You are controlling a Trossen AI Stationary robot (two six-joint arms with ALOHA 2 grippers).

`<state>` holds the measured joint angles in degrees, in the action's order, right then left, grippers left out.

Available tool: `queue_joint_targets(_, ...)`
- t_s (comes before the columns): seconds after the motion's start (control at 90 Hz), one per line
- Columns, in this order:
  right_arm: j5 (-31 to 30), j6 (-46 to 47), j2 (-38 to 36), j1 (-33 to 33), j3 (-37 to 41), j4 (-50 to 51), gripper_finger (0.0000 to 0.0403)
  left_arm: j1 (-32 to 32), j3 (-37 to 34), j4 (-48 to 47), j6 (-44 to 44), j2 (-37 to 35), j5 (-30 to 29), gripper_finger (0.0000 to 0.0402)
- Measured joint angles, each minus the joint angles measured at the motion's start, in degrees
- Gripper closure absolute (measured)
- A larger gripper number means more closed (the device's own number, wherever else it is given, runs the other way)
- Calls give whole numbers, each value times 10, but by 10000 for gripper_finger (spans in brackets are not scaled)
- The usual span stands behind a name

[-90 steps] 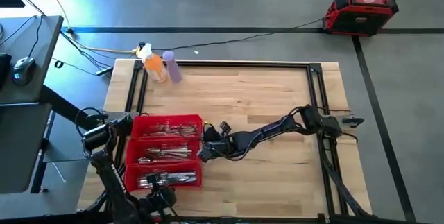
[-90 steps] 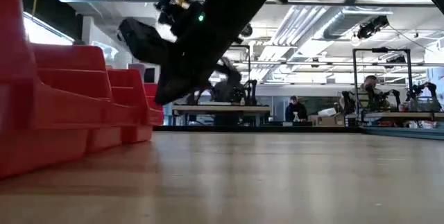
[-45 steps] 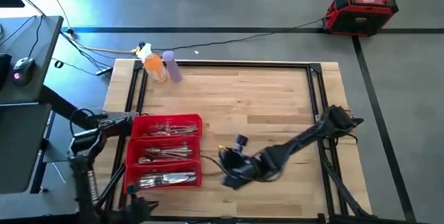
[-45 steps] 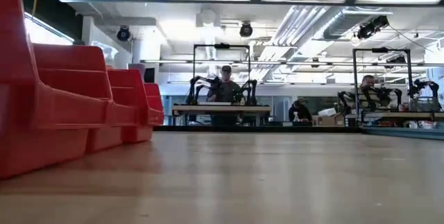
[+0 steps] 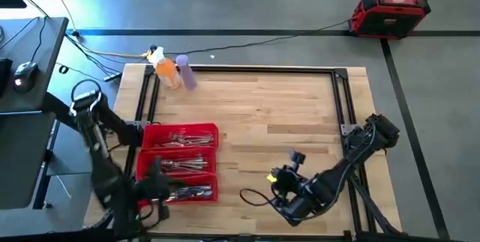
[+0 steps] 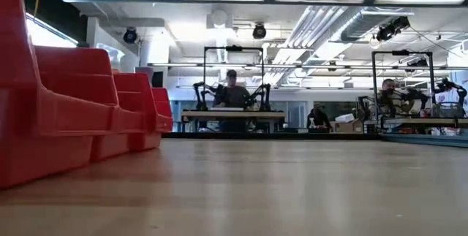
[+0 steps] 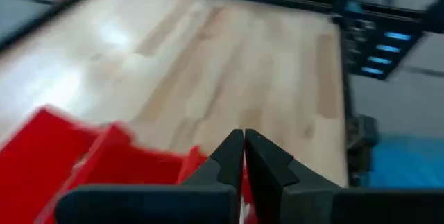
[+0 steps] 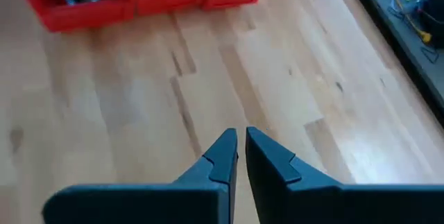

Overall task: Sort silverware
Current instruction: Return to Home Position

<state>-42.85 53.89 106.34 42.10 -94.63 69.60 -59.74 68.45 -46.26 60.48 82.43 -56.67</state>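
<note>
Pale wooden table [image 5: 285, 100] in a bright open workshop, with three red bins [image 5: 217, 168] at its left front and both arms low near the front edge.

The silverware [image 5: 180, 165] lies inside the bins, each piece with its long axis running left to right. The left gripper [image 7: 243, 135] hangs over the left end of the front bins, fingers pressed together on nothing, so it is much the nearer. The right gripper [image 8: 239, 135] is well apart to the right over bare wood, facing the bins, fingers all but closed and empty. The sorting looks done; retreating, the left arm must clear the bin walls.
</note>
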Motion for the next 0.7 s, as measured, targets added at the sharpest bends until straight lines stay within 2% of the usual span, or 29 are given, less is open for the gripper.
queue_joint_targets(0.156,25,19,-4,21,0,7,387,125,-121,391,-308,-60,175,401)
queue_joint_targets(0.244,25,45,-22,26,19,20,387,192,-152,490,-398,-75,275,401)
queue_joint_targets(0.311,17,70,-58,33,61,15,388,228,-154,492,-434,-97,308,401)
queue_joint_targets(0.378,4,106,-109,39,129,-11,395,255,-154,468,-463,-133,309,401)
queue_joint_targets(0.533,-5,181,-270,29,349,-138,402,310,-154,360,-487,-246,308,401)
queue_joint_targets(0.611,-11,143,-348,6,464,-258,403,339,-153,303,-493,-309,303,401)
queue_joint_targets(0.7,-4,45,-437,-42,589,-442,403,370,-164,258,-505,-375,305,402)
